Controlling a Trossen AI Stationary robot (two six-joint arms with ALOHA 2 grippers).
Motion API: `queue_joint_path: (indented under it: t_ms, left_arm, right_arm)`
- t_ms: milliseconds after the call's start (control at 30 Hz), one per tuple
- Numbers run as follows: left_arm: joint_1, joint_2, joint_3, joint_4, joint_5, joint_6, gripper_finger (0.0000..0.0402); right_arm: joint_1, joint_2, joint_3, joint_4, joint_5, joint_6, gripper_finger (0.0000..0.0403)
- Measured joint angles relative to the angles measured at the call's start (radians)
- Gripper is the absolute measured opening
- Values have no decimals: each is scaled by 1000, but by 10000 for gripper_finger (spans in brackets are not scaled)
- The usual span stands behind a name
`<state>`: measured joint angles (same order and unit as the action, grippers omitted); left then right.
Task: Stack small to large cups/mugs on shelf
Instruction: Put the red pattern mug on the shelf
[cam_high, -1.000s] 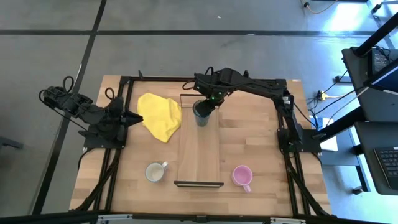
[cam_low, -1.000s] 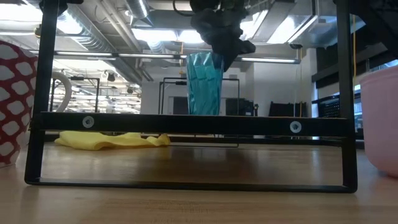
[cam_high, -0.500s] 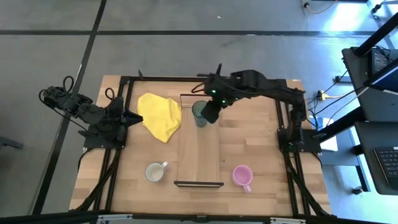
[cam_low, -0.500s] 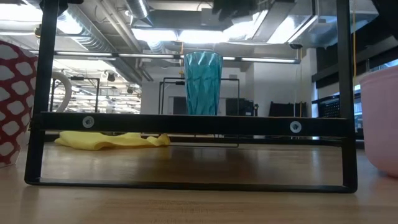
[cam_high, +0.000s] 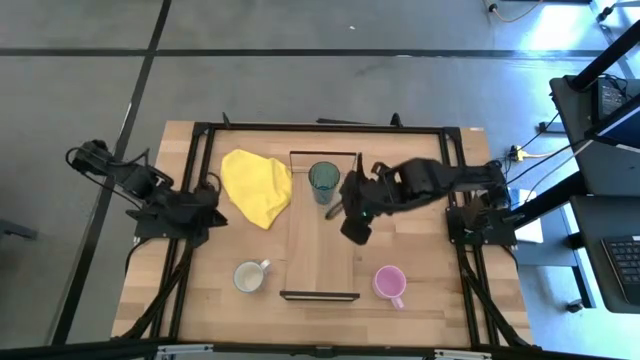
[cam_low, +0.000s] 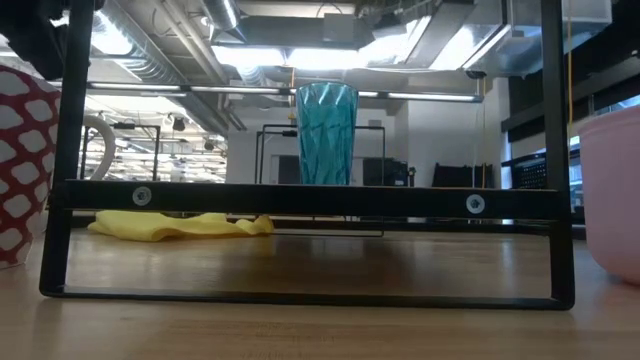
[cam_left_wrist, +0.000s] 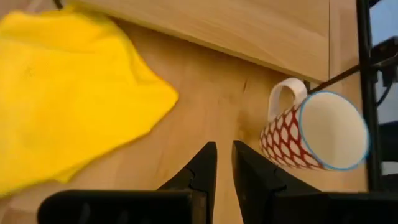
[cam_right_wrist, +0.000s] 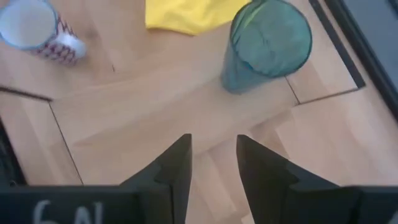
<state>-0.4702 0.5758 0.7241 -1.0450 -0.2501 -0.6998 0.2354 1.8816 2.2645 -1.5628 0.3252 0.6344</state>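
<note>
Teal tumbler (cam_high: 323, 178) upright on shelf (cam_high: 320, 250); right tool (cam_high: 354, 226) open, empty.

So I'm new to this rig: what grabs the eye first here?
The tall teal tumbler stands upright alone at the far end of the shelf, with the right gripper open over the board's right edge, apart from it. A bright yellow cloth lies left of the shelf, and the white mug and pink mug flank its near end.
</note>
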Motion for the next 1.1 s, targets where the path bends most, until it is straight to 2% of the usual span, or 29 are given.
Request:
queue_joint_path:
  t_ms: [167, 367, 433, 533, 667, 733, 900, 1100]
  left_arm:
    - [0, 20, -14, 81, -54, -73, 44]
    - [0, 31, -14, 125, -142, -76, 44]
    - [1, 38, -14, 114, -144, -102, 44]
    - [1, 52, -14, 115, -86, -158, 44]
    - [-4, 88, -14, 123, 103, -188, 44]
    - [-16, 114, -14, 123, 162, -236, 44]
    - [-82, 198, -14, 136, 224, -326, 49]
    - [-190, 328, 22, 231, 213, -423, 84]
  right_arm:
    - [46, 1, -7, 1, 75, 42, 129]
    - [64, 1, -7, -7, 30, 148, 129]
    - [63, 1, -7, -8, 27, 189, 129]
    - [65, 1, -7, -8, 25, 198, 129]
    - [77, 1, -7, -7, 24, 167, 129]
    - [78, 1, -6, -8, 24, 155, 129]
    - [77, 1, -6, -8, 24, 162, 129]
    - [78, 1, -6, -8, 23, 171, 129]
